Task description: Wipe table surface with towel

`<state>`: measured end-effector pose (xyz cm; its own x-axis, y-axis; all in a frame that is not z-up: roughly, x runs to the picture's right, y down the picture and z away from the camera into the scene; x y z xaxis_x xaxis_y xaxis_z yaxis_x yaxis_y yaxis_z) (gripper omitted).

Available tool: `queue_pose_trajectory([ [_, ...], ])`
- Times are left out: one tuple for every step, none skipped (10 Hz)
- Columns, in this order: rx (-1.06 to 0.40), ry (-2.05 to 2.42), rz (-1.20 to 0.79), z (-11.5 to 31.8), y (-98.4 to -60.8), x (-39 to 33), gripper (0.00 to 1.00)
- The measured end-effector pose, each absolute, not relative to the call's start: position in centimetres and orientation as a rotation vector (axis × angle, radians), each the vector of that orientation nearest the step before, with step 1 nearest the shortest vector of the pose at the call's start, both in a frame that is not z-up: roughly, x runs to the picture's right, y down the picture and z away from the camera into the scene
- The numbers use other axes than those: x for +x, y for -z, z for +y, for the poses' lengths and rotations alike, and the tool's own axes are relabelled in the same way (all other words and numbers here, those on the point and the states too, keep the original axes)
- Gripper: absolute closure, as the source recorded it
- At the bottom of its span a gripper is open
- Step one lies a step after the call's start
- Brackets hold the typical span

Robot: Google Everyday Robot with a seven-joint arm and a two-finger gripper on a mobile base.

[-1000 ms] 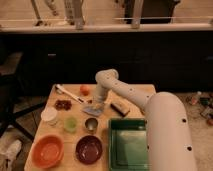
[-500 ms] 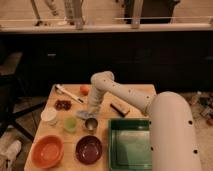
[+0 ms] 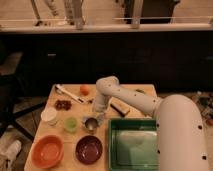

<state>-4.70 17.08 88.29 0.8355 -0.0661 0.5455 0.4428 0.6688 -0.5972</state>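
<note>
The wooden table (image 3: 131,95) stands in the middle of the camera view. My white arm reaches in from the lower right, bends at an elbow (image 3: 107,85) over the table's centre and points down. My gripper (image 3: 98,118) is low over the table, right beside a small metal cup (image 3: 90,124). I see a small light blue towel in my gripper.
A green tray (image 3: 132,145) sits at the front right. An orange bowl (image 3: 47,151) and a purple bowl (image 3: 89,149) sit at the front. A green cup (image 3: 71,124), a white cup (image 3: 49,116), an orange fruit (image 3: 84,90), a utensil (image 3: 67,93) and a dark block (image 3: 120,107) are nearby.
The arm has swung left and the gripper has come forward, from near the dark block to beside the metal cup.
</note>
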Motion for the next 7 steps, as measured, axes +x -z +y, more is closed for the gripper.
queue_pose_trajectory([
  [-0.792, 0.286, -0.498, 16.8, -88.6, -3.6, 1.00],
  [-0.787, 0.271, -0.480, 16.3, -89.0, -2.9, 1.00],
  [-0.776, 0.264, -0.464, 15.4, -89.5, -2.6, 1.00],
  [-0.766, 0.265, -0.456, 14.5, -90.0, -2.8, 1.00],
  [-0.760, 0.271, -0.453, 14.0, -90.3, -3.1, 1.00],
  [-0.753, 0.285, -0.450, 13.2, -90.9, -3.7, 1.00],
  [-0.747, 0.292, -0.450, 12.7, -91.2, -4.2, 1.00],
])
